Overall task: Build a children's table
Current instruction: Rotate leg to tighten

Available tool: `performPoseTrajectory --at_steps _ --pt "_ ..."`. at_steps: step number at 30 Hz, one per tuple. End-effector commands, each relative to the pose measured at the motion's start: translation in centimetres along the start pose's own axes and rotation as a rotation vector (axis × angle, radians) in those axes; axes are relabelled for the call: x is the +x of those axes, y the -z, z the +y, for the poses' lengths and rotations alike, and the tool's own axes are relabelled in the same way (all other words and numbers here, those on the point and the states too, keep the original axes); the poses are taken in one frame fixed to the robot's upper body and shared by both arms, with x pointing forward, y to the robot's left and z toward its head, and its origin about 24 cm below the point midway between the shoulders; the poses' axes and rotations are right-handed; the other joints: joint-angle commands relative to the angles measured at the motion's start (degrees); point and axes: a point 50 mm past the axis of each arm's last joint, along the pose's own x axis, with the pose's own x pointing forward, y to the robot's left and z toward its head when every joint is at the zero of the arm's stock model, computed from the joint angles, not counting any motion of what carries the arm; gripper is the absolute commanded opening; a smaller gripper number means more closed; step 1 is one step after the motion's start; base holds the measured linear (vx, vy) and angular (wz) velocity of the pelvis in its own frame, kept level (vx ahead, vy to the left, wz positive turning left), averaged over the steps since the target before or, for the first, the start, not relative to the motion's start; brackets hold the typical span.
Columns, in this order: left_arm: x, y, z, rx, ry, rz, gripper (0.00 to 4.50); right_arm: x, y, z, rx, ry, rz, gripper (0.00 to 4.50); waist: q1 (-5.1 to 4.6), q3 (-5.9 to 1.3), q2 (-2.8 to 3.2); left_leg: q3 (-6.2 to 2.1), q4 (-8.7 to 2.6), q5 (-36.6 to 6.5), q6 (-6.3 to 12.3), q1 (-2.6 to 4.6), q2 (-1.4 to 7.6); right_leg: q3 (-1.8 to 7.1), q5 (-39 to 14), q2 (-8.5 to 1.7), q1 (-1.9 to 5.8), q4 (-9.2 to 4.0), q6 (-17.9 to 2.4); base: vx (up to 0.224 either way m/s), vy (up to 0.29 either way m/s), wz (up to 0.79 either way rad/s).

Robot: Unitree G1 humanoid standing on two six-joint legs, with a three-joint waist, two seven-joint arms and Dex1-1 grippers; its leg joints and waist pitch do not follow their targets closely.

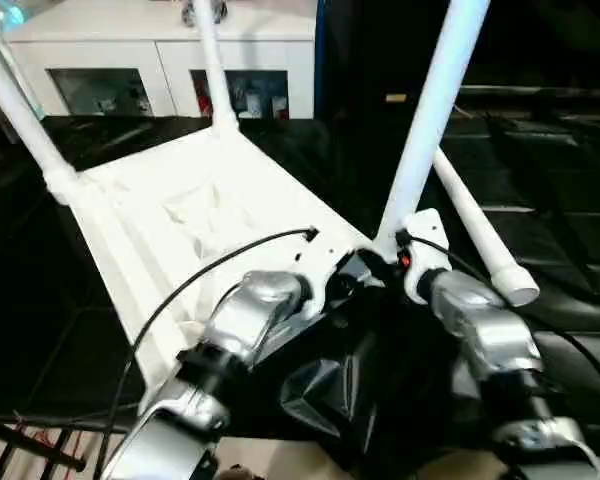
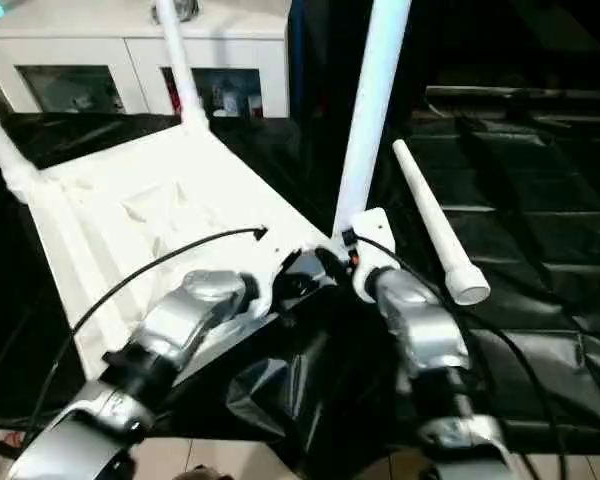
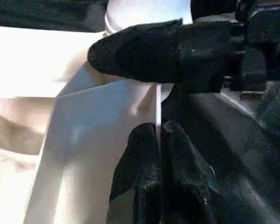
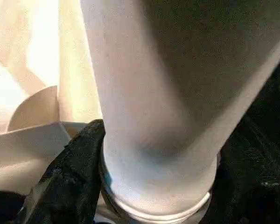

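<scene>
The white tabletop (image 1: pixel 180 235) lies upside down on the black-draped work table. Three white legs stand in its corner sockets: one at the far left (image 1: pixel 20 110), one at the far corner (image 1: pixel 212 60) and one at the near right (image 1: pixel 430 120). My right gripper (image 1: pixel 390 255) is shut around the base of that near right leg (image 4: pixel 154 116), with one black finger (image 4: pixel 70 177) pressed against it just above the socket. My left gripper (image 3: pixel 159 172) is shut on the thin rim (image 3: pixel 157 102) of the tabletop close beside that corner. Another leg (image 1: pixel 480 235) lies loose on the cloth to the right.
A white cabinet (image 1: pixel 160 50) with glass-fronted compartments stands behind the work table. Crumpled black cloth (image 1: pixel 340 390) bunches up between my forearms at the near edge. The black cloth (image 1: pixel 565 190) stretches on to the right of the loose leg.
</scene>
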Motion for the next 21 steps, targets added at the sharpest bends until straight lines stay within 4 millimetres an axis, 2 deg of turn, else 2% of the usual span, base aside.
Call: performPoseTrajectory --at_steps 1,2,4,7,10,12,16,18,21 --pt "0.2 -2.5 -0.4 0.043 0.012 -0.127 0.0 0.9 0.9 3.5 0.06 -0.14 0.035 3.32 0.19 -4.03 -1.42 -0.95 -3.7 -10.5 3.35 0.08 2.41 2.73 -22.4 -3.95 3.14 -4.72 -6.3 0.0 0.0 0.0" --pt "0.2 -2.5 -0.4 0.043 0.012 -0.127 0.0 0.9 0.9 3.5 0.06 -0.14 0.035 3.32 0.16 -4.05 -1.42 -0.99 -3.71 -10.7 3.27 0.11 2.45 2.74 -22.2 -3.93 3.16 -4.64 -6.3 0.0 0.0 0.0" --pt "0.1 -2.4 -0.3 0.057 0.022 -0.123 0.0 0.9 0.5 3.5 0.051 -0.157 0.023 3.63 -0.04 -3.95 -1.34 -1.07 -3.87 -11.9 3.09 0.17 2.54 2.74 -22.4 -3.94 3.14 -4.67 -6.5 0.0 0.0 0.0" --pt "-0.9 -1.9 0.1 0.092 0.088 -0.117 0.0 0.2 -0.2 3.1 -0.053 -0.257 -0.01 3.63 -0.08 -3.79 -1.41 -1.03 -3.9 -13.2 3.09 0.21 2.45 2.75 -24.5 -4.04 3.16 -4.93 -5.7 0.0 0.0 0.0" --pt "-1.8 -1.3 0.5 0.121 0.132 -0.102 0.0 -0.6 -0.3 2.3 -0.129 -0.337 -0.023 3.63 0.05 -3.83 -1.35 -1.06 -3.88 -13.1 3.3 0.22 2.65 2.82 -24.1 -4.08 3.17 -4.78 -5.7 0.0 0.0 0.0" --pt "-2.2 -1.1 0.6 0.131 0.147 -0.095 0.0 -1.0 -0.4 2.0 -0.16 -0.367 -0.025 3.63 0.16 -3.91 -1.24 -1.07 -3.86 -12.6 3.46 0.24 2.83 2.95 -22.6 -4.07 3.1 -4.58 -6.1 0.0 0.0 0.0" --pt "-3.2 -0.4 1.0 0.167 0.186 -0.066 0.0 -2.2 -0.5 1.1 -0.241 -0.452 -0.022 3.63 0.34 -4.02 -1.18 -1.03 -3.77 -11.9 3.84 0.17 3.01 3.06 -18.8 -4.0 3.19 -3.96 -8.3 0.0 0.0 0.0" --pt "-3.5 -0.2 1.2 0.181 0.203 -0.059 0.0 -2.6 -0.5 0.8 -0.263 -0.477 -0.018 3.63 0.29 -3.87 -1.23 -0.96 -3.78 -12.5 3.78 0.19 2.97 3.07 -19.5 -4.03 3.17 -4.03 -8.7 0.0 0.0 0.0" --pt "-5.2 0.4 1.2 0.221 0.311 -0.045 0.0 -4.0 -0.6 -0.2 -0.326 -0.574 0.001 3.63 0.69 -3.86 -1.19 -1.04 -3.79 -12.8 3.72 0.31 3.07 3.12 -20.7 -4.21 3.23 -4.06 -8.3 0.0 0.0 0.0"
